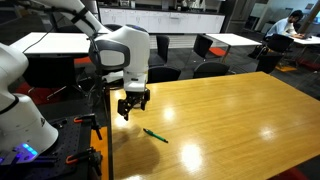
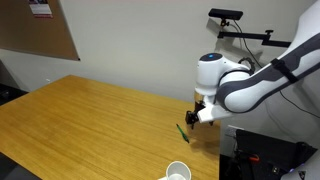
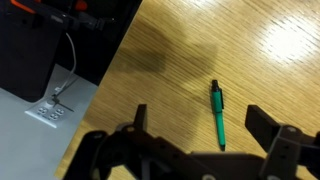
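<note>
Hovering end effector (image 1: 134, 111) over green pen (image 1: 155, 134).

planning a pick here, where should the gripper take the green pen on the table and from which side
Grip the green pen at mid-barrel, coming straight down from above. It lies flat on the wooden table, so only its long sides are free; the open gripper would best close across the thin barrel, not along it.

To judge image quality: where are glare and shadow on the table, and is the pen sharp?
Wrist view: glare on the table top right, soft shadow top middle, pen sharp, jaws blurred. In an exterior view, the table mirrors lights.
</note>
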